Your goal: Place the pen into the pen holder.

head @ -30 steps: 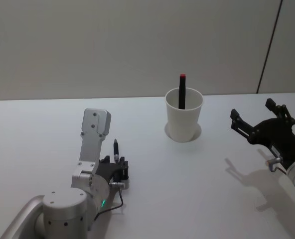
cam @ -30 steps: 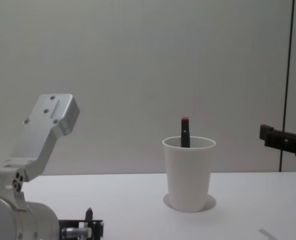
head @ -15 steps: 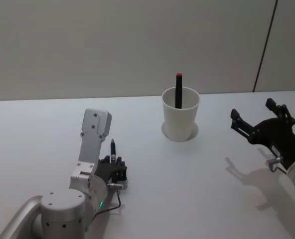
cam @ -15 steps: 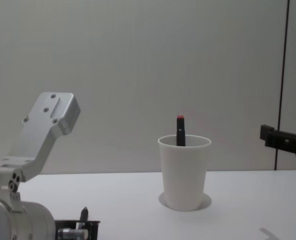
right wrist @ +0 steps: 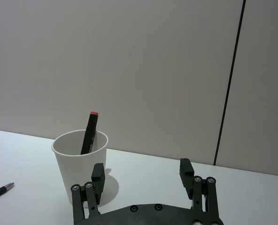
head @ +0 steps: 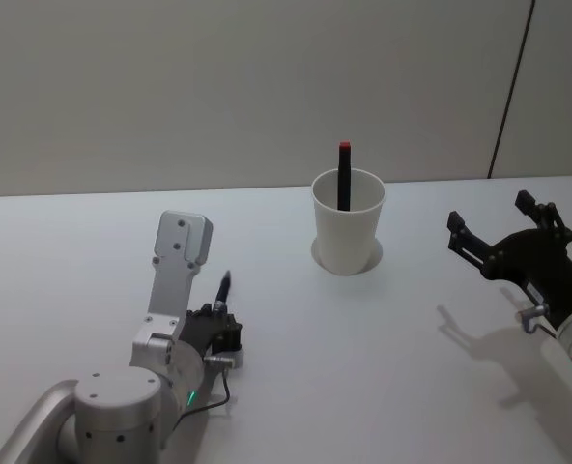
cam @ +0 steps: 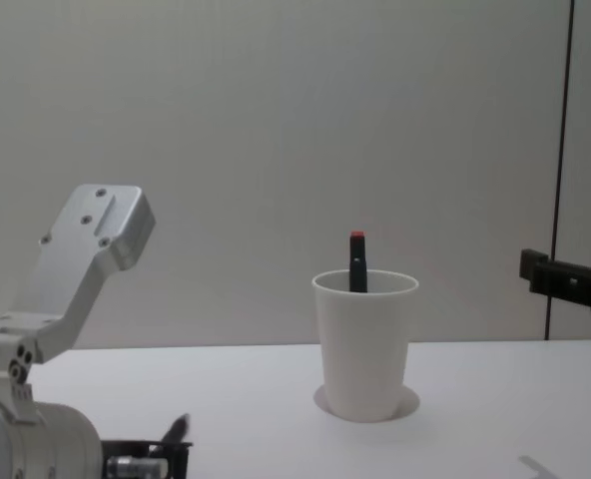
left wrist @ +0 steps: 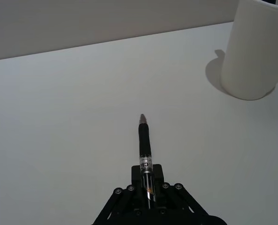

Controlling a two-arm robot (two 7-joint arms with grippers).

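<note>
A black pen (left wrist: 144,143) sticks forward out of my left gripper (left wrist: 148,183), which is shut on its rear end, low over the white table at the near left. The pen (head: 225,288) points roughly toward the pen holder (head: 348,232), a white paper cup standing farther back and to the right. The pen's tip (cam: 179,429) just shows in the chest view. A black marker with a red cap (head: 344,174) leans inside the pen holder (cam: 363,344). My right gripper (head: 494,220) hangs open to the right of the cup, holding nothing, with the pen holder (right wrist: 80,164) ahead of it.
The white table (head: 383,358) runs bare between my left gripper and the cup. A plain grey wall (head: 218,87) closes off the back, with a dark vertical seam (head: 511,87) at the right.
My left gripper has turned a little, so the pen now leans toward the cup instead of pointing straight away. The cup sits slightly further left in both views. The right gripper is unchanged.
</note>
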